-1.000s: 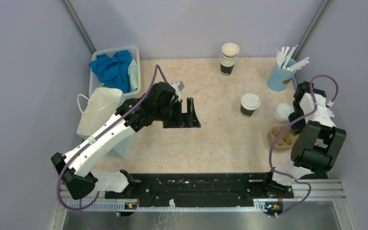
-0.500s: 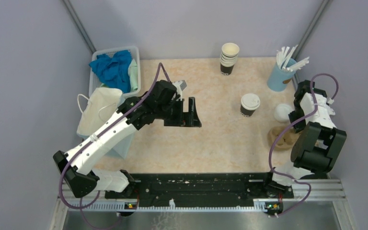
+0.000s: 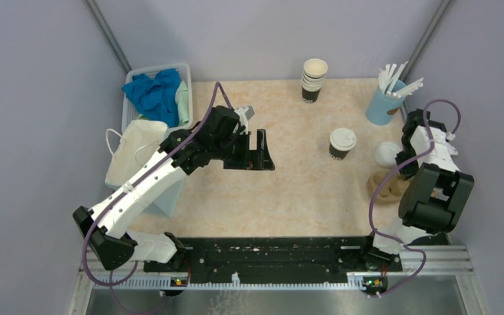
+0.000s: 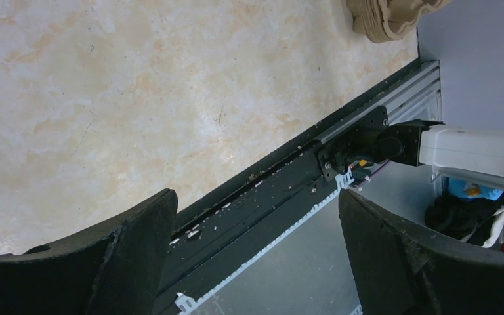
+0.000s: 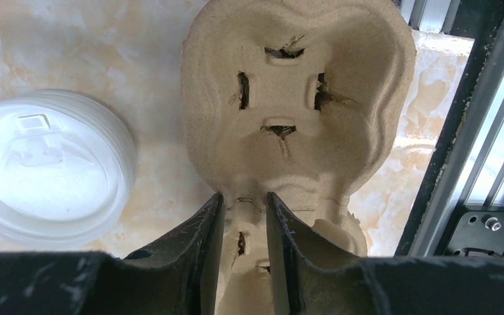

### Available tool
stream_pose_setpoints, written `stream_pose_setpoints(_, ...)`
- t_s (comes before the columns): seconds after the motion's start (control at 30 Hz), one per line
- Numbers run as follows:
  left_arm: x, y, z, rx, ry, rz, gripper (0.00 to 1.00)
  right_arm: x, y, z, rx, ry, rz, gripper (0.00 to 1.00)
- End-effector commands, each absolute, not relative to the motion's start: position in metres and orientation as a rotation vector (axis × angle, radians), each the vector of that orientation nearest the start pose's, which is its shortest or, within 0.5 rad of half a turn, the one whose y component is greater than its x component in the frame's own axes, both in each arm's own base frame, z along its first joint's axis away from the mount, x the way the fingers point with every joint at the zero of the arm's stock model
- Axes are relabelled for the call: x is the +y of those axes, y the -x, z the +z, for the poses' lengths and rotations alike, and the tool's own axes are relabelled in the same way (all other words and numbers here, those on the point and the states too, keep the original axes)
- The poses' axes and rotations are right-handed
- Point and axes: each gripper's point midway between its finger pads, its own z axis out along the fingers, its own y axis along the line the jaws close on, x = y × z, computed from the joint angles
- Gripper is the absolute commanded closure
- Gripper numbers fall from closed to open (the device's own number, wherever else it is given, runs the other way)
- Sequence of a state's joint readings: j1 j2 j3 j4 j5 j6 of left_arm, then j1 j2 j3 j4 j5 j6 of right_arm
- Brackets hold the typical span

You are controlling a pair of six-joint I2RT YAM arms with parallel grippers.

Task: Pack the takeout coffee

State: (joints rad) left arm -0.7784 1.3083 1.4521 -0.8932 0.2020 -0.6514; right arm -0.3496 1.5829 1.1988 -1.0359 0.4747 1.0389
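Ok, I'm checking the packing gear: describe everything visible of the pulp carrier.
The carrier is tan moulded pulp, lying flat on the table beside a loose white lid. Its visible well has four torn slots round a flat centre. The right fingers are over its middle ridge.

Top view: pulp carrier (image 3: 387, 190) mostly hidden behind r. arm; right gripper (image 5: 243, 197) seen there. R. wrist: carrier's 6 o'clock cell covered by fingers (image 5: 200, 249); can't tell if they pinch it; loose lid (image 5: 46, 167) cut off at 9 o'clock. L. wrist: carrier clipped at 1 o'clock.
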Motion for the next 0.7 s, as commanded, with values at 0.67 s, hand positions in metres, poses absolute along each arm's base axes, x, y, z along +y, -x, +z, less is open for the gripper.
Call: stream_pose_setpoints(0.67,-0.286,-0.206,0.288,2.438,-0.299,-0.953,0.02,-0.160,-0.276,0.111,2.053,-1.740,-0.556,0.64)
